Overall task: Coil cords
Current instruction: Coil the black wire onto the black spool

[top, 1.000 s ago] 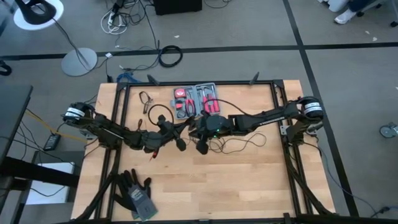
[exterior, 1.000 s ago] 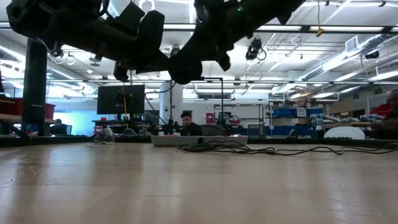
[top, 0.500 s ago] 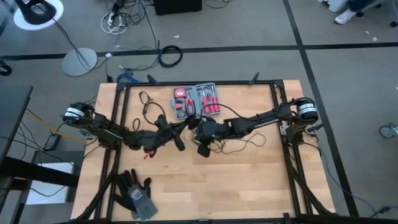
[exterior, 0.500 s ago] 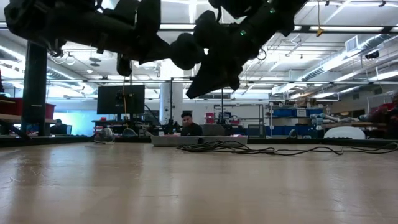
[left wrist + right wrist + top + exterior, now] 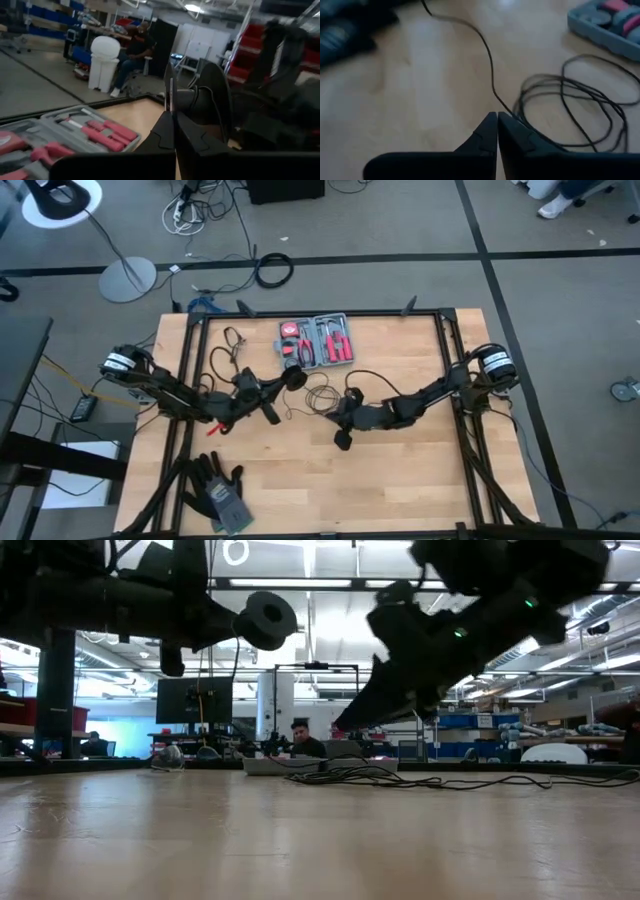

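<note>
The cord is a thin black wire ending in a round black disc (image 5: 294, 377). My left gripper (image 5: 283, 384) is shut at that disc end and holds it in the air left of the table's middle, below the red tool kit (image 5: 315, 342). Several slack loops of the cord (image 5: 320, 393) lie on the table between the two grippers. My right gripper (image 5: 497, 116) is shut low over the table just right of the loops, and the wire (image 5: 487, 60) runs past its fingertips. More wire (image 5: 235, 345) lies by the left frame rail. My left gripper pinches the cord's disc end between its two fingers; a thin edge (image 5: 170, 90) stands between the fingertips and the disc (image 5: 212, 97) sits just beyond them. The fingers lie about level, pointing toward the table's right. The disc (image 5: 265, 620) is lifted clear. My right gripper is shut empty; the wire (image 5: 496, 102) passes just beyond its fingertips. The fingers slant down from the table's right side. The wire runs slack past them, onto the loops (image 5: 570, 110) on the table.
The tool kit lies open at the far middle. Dark gloves (image 5: 215, 490) lie at the near left corner. A black frame (image 5: 445, 340) runs around the tabletop. Bare wood (image 5: 400, 480) stretches along the near right.
My right gripper has sunk toward the table and drawn away from the left one, toward the right and near edges. My left gripper has shifted toward the left edge and rolled, keeping the disc aloft. The cord's loops now lie between the two grippers.
</note>
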Motion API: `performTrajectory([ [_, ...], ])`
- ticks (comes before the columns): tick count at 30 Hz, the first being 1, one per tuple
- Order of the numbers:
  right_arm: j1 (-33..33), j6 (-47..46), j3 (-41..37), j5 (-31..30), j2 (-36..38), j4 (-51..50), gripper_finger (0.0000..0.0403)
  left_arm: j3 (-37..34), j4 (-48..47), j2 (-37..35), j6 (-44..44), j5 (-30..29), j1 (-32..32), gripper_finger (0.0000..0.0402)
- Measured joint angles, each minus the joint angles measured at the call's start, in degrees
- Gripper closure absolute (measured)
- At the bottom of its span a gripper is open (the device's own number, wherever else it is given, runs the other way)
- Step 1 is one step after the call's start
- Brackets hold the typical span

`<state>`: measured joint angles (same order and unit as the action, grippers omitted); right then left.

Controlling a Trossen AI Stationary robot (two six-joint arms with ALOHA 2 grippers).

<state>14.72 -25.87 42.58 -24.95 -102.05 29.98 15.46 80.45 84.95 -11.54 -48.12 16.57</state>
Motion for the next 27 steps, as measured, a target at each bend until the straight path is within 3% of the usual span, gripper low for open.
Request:
performTrajectory([
  [3,0.5,3.2,-3.4,-0.1,-1.6,12.6,0.0386,0.0,0.9,0.0,1.5,0.3,0.1,0.0401],
  [8,-0.3,15.9,-0.4,0.0,-8.7,21.0,0.0386,0.0,1.1,0.0,2.1,0.9,0.1,0.0401],
  [17,-4.5,29.9,13.5,-1.2,-18.7,20.5,0.0357,0.0,2.5,0.0,2.3,1.4,0.1,0.0402],
  [24,-6.7,33.0,18.7,0.3,-20.6,13.6,0.0312,0.0,2.6,0.0,2.1,2.0,0.1,0.0401],
  [27,-7.1,33.0,19.3,4.6,-20.7,12.1,0.03,0.0,2.9,0.0,2.1,2.3,0.1,0.0401],
])
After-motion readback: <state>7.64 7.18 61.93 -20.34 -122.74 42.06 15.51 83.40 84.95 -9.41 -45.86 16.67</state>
